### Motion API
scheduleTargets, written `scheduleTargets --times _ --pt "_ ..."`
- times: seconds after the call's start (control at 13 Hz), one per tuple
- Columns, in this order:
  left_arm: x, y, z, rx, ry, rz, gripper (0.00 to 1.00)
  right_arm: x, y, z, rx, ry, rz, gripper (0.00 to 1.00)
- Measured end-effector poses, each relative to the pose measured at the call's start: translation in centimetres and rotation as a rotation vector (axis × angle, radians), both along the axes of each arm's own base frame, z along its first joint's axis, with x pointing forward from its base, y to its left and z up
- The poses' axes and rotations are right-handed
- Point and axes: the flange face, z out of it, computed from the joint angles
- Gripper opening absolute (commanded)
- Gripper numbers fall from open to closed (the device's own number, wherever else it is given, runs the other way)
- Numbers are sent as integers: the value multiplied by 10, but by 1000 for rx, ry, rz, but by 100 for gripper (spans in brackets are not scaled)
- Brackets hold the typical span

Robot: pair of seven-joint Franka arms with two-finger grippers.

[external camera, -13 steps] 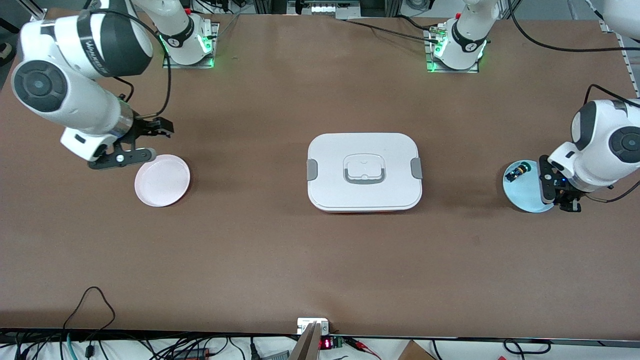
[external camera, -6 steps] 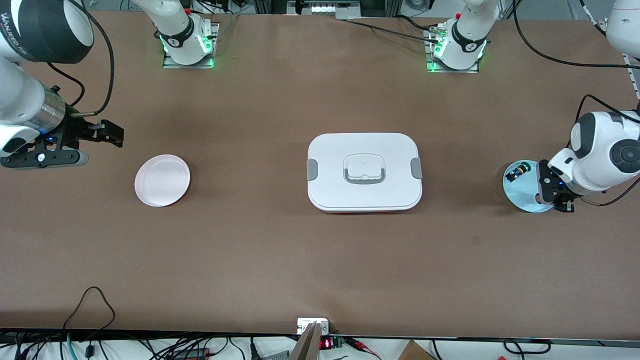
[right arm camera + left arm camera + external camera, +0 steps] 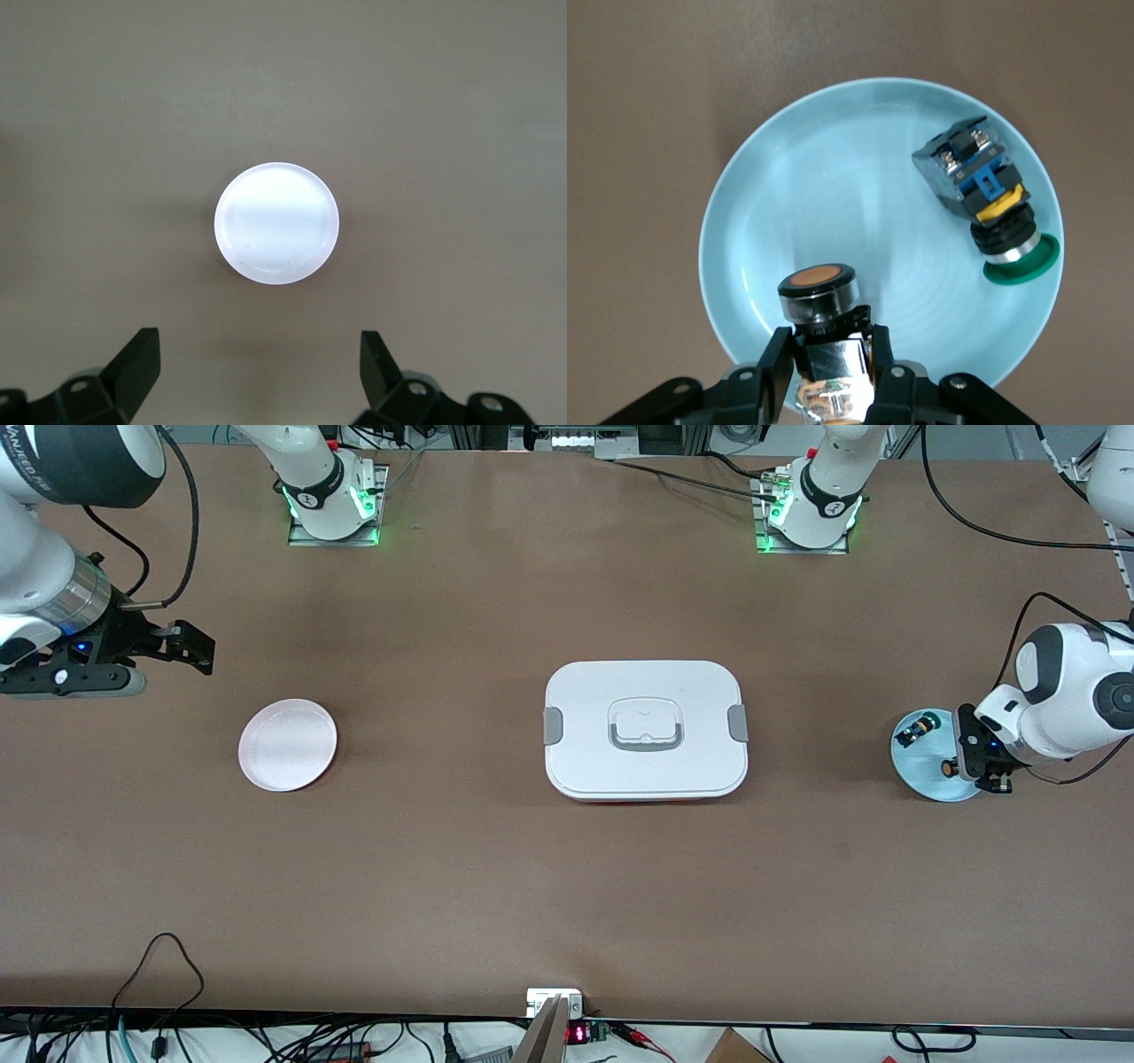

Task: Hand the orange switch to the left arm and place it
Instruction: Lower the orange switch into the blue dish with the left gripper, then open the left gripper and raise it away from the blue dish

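The orange switch [image 3: 819,297] is clamped between my left gripper's [image 3: 826,341] fingers, orange cap pointing away from the wrist. It is held just over the light blue plate [image 3: 833,177] at the left arm's end of the table. In the front view the orange cap [image 3: 948,765] shows beside the left gripper [image 3: 964,765]. My right gripper [image 3: 260,354] is open and empty, high over the table at the right arm's end [image 3: 182,648]. The white box [image 3: 585,700] sits closed at the table's middle.
A green-capped switch [image 3: 992,208] lies on its side on the blue plate [image 3: 926,781], also seen in the front view [image 3: 915,730]. A pale pink plate [image 3: 288,744] lies empty near the right arm's end and shows in the right wrist view [image 3: 276,221].
The right arm swung up and away from the pink plate toward the table's end. The left gripper shifted slightly over the blue plate, and the orange cap now shows at its fingers.
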Motion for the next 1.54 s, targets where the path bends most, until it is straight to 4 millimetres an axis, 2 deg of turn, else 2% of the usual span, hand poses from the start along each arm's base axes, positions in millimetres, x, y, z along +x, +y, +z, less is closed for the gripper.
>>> scheduleTargets --times 0.15,0.23,0.31,0.38,0.69,0.85,1.0,1.31,1.38,1.54 --pt "-2 -3 -3 -17 4 -6 31 -7 -12 1 11 -4 -16 100" --pt "-3 -6 -5 -21 7 -11 38 -7 -20 3 24 -4 -13 100" --pt "-3 -8 -6 -24 8 -14 83 -7 -28 3 33 -3 -8 100" --pt "-3 -9 -7 -26 8 -16 100 -7 -31 4 38 -4 -5 100" --pt "-1 -12 -5 -29 4 -29 100 -9 -22 17 42 -9 -16 100" --pt "6 -18 5 -29 -17 -44 100 -9 -16 21 41 -10 -21 100" --pt "15 -24 33 -35 -24 -31 100 -11 -17 22 40 4 -23 100" --pt "25 -31 122 -80 63 92 100 -13 -19 19 38 31 -29 100" --pt "30 -42 147 -72 99 133 100 -13 -19 18 39 33 -28 100" --pt "37 -81 202 -49 154 233 100 -13 -18 18 40 36 -27 100"
